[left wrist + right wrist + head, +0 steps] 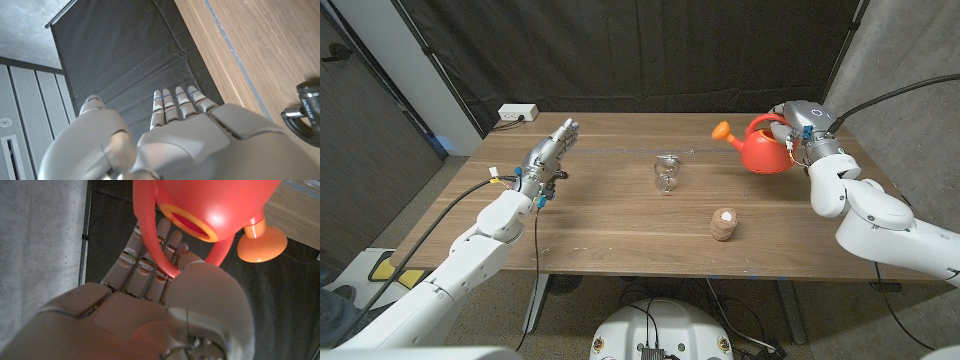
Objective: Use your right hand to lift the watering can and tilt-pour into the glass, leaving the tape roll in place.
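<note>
The red watering can (763,152) with an orange spout stands out at the table's far right, its spout pointing toward the glass. My right hand (796,134) grips its handle. In the right wrist view the fingers (145,262) pass through the red handle loop of the can (210,205) and the thumb closes over it. Whether the can is off the table I cannot tell. The clear glass (666,172) stands upright mid-table. The brown tape roll (723,224) lies nearer the front edge, apart from both hands. My left hand (548,155) hovers at the left with fingers stretched and holds nothing.
A white power strip (515,114) sits at the table's back left corner. A dark curtain hangs behind the table (620,230). A black metal fitting (305,107) juts out beside my left hand (165,140).
</note>
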Controlling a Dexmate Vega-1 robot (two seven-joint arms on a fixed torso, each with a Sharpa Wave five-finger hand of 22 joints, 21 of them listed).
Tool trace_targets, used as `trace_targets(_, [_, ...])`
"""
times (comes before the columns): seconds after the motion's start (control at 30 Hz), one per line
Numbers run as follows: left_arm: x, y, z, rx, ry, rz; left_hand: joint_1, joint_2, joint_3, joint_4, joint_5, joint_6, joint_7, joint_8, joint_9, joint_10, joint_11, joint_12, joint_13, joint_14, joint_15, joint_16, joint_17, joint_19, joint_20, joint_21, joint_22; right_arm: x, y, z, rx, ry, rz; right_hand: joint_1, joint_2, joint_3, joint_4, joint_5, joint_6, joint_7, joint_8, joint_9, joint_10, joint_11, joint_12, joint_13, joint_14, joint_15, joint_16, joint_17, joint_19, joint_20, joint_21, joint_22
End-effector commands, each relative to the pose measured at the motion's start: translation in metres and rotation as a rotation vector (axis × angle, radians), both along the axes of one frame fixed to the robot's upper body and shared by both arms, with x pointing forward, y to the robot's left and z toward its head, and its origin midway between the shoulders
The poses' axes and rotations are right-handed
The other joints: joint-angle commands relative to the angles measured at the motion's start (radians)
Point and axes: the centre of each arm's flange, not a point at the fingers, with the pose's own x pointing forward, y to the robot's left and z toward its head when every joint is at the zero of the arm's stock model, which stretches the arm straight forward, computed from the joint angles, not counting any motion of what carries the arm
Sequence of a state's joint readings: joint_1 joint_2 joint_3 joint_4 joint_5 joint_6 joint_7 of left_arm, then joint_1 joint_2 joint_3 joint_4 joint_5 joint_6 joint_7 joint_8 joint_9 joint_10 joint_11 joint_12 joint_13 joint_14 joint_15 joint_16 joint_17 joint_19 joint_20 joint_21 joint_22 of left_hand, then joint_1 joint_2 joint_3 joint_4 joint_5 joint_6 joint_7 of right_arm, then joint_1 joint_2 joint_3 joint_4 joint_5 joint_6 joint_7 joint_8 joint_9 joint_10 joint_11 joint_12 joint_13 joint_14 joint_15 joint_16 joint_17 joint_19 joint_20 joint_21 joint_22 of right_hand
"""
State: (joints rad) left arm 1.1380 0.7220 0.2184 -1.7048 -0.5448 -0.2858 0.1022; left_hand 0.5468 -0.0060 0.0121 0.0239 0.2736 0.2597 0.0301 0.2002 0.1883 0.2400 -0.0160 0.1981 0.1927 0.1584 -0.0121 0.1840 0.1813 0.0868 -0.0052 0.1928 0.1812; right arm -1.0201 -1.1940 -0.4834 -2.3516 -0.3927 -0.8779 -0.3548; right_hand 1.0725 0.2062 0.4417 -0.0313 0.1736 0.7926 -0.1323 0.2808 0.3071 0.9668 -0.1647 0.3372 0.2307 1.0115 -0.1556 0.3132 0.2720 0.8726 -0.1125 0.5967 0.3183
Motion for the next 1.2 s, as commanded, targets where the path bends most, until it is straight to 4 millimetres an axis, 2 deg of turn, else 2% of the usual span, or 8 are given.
trace_targets(0.03, [-0.005,-0.003,0.003,0.074,-0.025,0.007,0.026,-0.007,0.001,-0.013,-0.003,-0.013,-0.003,-0.006,0.004,-0.012,0.0,-0.003,0.005,-0.01,0.001,-0.003,0.0,-0.015,-0.003,-0.002,0.001,-0.008,0.02,0.004,-0.143,-0.02,-0.04,0.001,-0.007,0.008,0.005,0.006,-0.003,0.006,0.002,0.006,0.008,0.002,0.01,0.005,0.013,-0.075,-0.004,0.001,0.001,-0.109,0.009,0.005])
trace_targets(0.6, [-0.02,-0.011,-0.003,0.118,-0.03,0.009,0.039,-0.004,0.001,-0.018,-0.004,-0.025,-0.006,-0.007,0.005,-0.032,0.004,-0.006,0.005,-0.035,0.006,-0.006,0.002,-0.043,0.004,-0.006,0.002,-0.003,0.051,0.023,-0.303,-0.048,-0.045,0.006,-0.01,0.016,0.006,0.005,-0.005,0.002,0.002,0.019,0.012,-0.001,0.014,0.012,0.022,-0.075,-0.002,0.004,0.001,-0.109,0.023,0.009])
trace_targets(0.77, [-0.019,-0.009,-0.003,0.107,-0.023,0.014,0.03,0.005,-0.001,-0.011,-0.005,-0.017,-0.003,-0.002,0.006,-0.029,0.013,-0.002,0.006,-0.032,0.013,0.0,0.004,-0.04,0.001,-0.002,0.003,0.001,0.058,0.03,-0.331,-0.064,-0.043,0.0,-0.012,0.017,0.015,0.003,-0.005,-0.01,0.004,0.031,0.02,-0.017,0.018,0.016,0.034,-0.074,-0.003,-0.001,0.003,-0.109,0.037,0.013])
trace_targets(1.17, [-0.02,-0.003,-0.004,0.097,-0.026,0.018,0.022,0.013,-0.003,-0.003,-0.007,-0.008,-0.002,0.002,0.006,-0.025,0.007,0.002,0.006,-0.03,0.008,0.003,0.005,-0.041,0.0,0.001,0.004,0.007,0.081,0.047,-0.432,-0.082,-0.011,0.003,-0.015,0.022,0.012,0.003,-0.001,-0.008,0.007,0.042,0.019,-0.017,0.018,0.019,0.033,-0.075,-0.009,-0.007,0.001,-0.11,0.045,0.015])
trace_targets(1.2, [-0.021,-0.002,-0.004,0.095,-0.028,0.019,0.02,0.014,-0.004,-0.002,-0.007,-0.008,-0.003,0.002,0.006,-0.026,0.001,0.001,0.006,-0.03,0.009,0.003,0.005,-0.041,0.0,0.002,0.004,0.008,0.083,0.048,-0.44,-0.085,-0.008,0.004,-0.015,0.022,0.012,0.003,-0.001,-0.008,0.007,0.043,0.019,-0.017,0.018,0.019,0.033,-0.075,-0.01,-0.007,0.0,-0.11,0.046,0.015])
